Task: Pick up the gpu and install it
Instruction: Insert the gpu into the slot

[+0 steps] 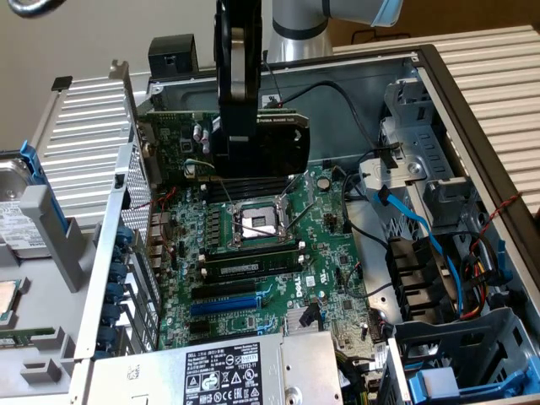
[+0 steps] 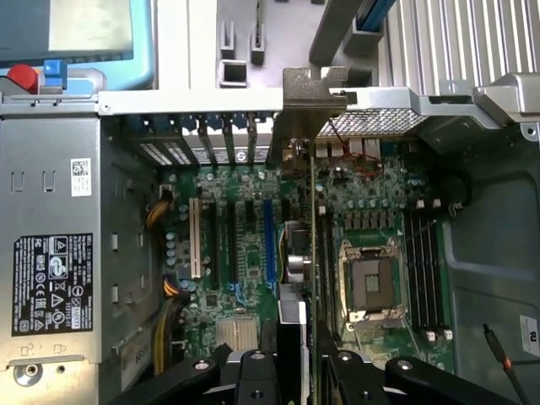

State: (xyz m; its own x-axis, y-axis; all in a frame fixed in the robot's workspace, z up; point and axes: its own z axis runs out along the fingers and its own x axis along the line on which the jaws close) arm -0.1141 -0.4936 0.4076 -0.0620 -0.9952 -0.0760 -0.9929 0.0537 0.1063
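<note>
I am holding the gpu point(image 1: 266, 139) on edge above the far end of the green motherboard point(image 1: 329, 245) in the open computer case. In the exterior view its green board faces that view's left and its black cooler shroud faces the right. My gripper point(image 1: 229, 156) comes straight down and is shut on the card's top edge. In the wrist view the gpu point(image 2: 313, 236) appears edge-on between my fingers point(image 2: 253, 375). Its silver end bracket point(image 2: 314, 93) reaches the case's rear slot openings, and the card hangs between the blue expansion slot point(image 2: 268, 245) and the CPU socket point(image 2: 371, 283).
The power supply point(image 1: 219, 375) sits at the near end of the case. Memory sticks point(image 1: 253, 266) lie beside the CPU socket point(image 1: 257, 224). Blue and black cables point(image 1: 439, 245) and drive cages crowd the exterior view's right. A hard drive point(image 1: 17, 211) rests outside at the left.
</note>
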